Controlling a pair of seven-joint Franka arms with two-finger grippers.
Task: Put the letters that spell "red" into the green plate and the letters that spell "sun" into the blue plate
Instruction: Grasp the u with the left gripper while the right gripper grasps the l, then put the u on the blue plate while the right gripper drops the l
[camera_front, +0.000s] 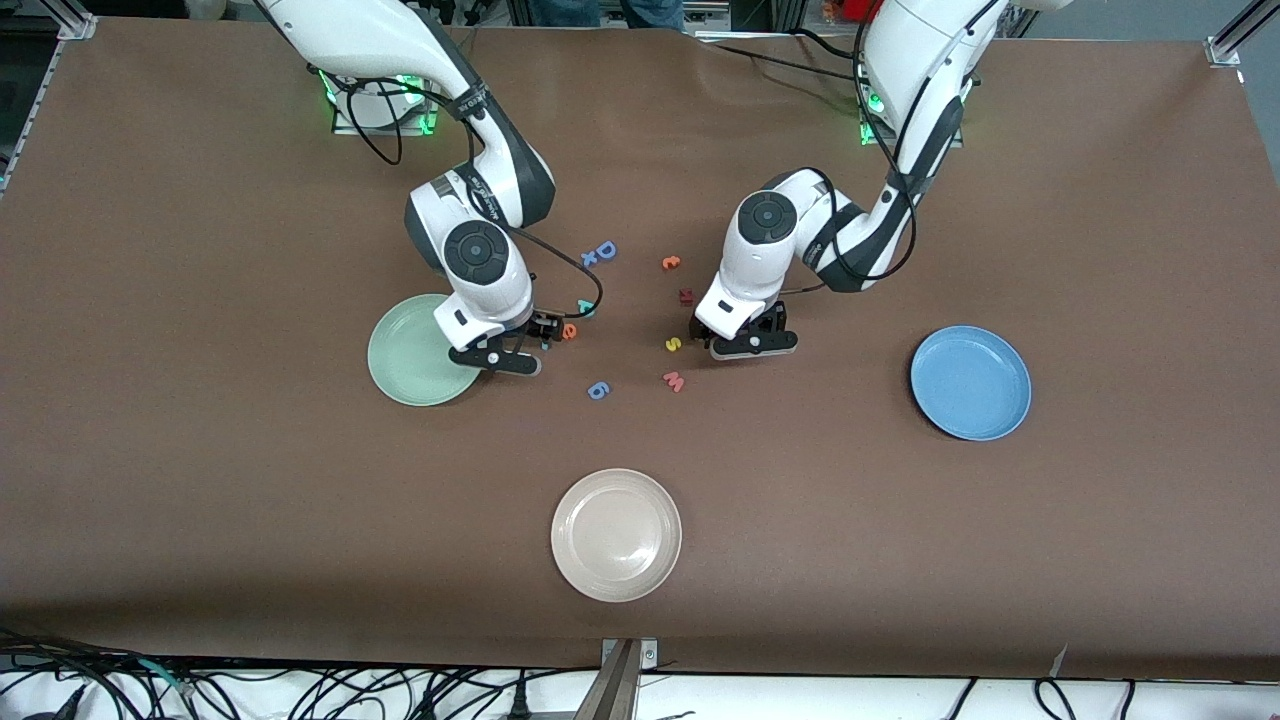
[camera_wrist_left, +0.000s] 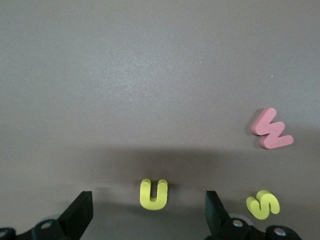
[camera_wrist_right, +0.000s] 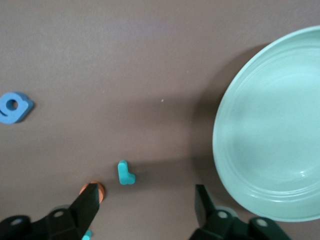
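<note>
Left hand wide over yellow "u", right hand wide, brown tabletop.

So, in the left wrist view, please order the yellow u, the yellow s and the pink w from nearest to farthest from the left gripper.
1. Yellow u: between the open fingers of the left gripper.
2. Yellow s: just outside one finger.
3. Pink w: farther out, past the s.
</note>
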